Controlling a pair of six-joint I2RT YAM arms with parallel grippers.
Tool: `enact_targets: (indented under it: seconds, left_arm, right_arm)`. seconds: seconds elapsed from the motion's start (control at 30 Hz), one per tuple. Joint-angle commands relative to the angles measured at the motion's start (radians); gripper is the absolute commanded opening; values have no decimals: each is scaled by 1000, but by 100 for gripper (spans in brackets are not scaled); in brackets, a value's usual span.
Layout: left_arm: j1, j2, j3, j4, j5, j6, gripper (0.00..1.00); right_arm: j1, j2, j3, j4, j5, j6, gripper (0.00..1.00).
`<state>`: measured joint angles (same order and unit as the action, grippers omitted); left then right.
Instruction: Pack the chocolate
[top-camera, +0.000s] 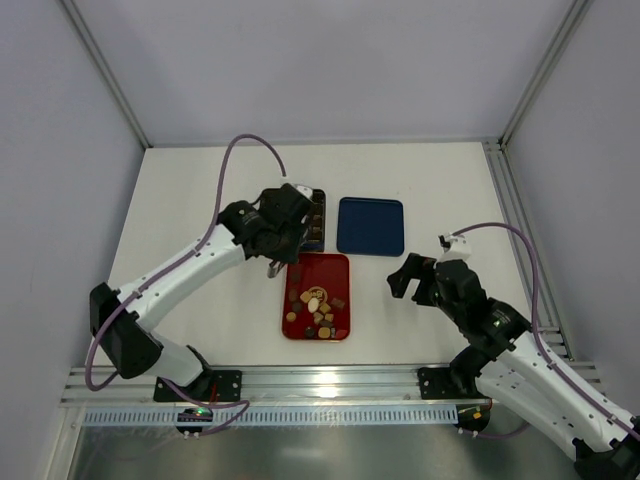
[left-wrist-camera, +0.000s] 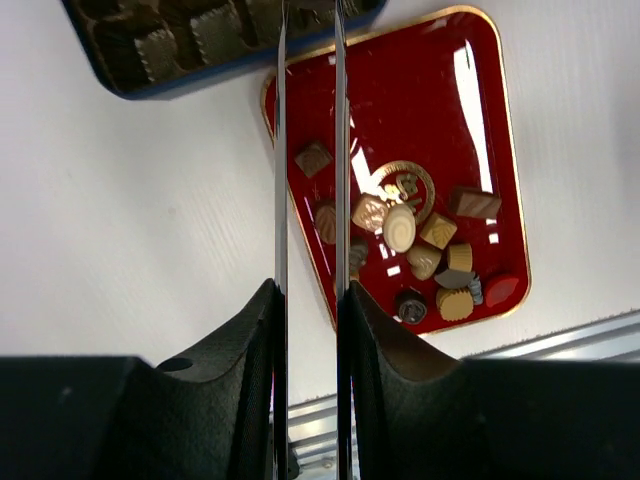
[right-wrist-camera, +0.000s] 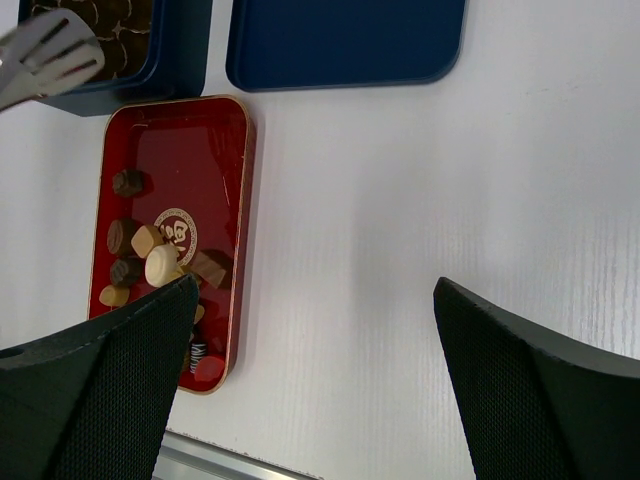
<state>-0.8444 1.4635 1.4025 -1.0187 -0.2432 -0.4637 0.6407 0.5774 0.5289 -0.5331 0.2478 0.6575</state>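
Chocolate on tray, white table; left jaws barely apart, right jaws wide, empty.

The chocolate lies as a loose scatter of bite-size pieces on the floor of the red tray, crowded into the half of the tray nearest the arm bases. In the left wrist view, a cream oval sits in the middle of the cluster, right beside a tan rounded piece. A dark brown square lies a little apart at the cluster's far edge. A brown bar rests tilted near the tray's side rim, with a tan square just beside the oval. A dark round piece and a ridged tan round lie side by side close to the near rim.
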Motion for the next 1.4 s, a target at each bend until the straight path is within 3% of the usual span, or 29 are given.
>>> enact_targets:
  seconds: [0.0, 0.23, 0.47, 1.37]
  left_arm:
    - [74, -17, 96, 6, 2, 42, 31]
    - [243, 96, 200, 38, 41, 83, 30]
    - [310, 230, 302, 57, 36, 108, 30]
    - [354, 366, 360, 91, 30, 131, 31]
  right_arm:
    - [4, 15, 19, 38, -5, 1, 100]
    - [4, 42, 46, 33, -5, -15, 100]
    - [2, 61, 52, 36, -16, -21, 100]
    - [4, 70, 25, 51, -27, -15, 100]
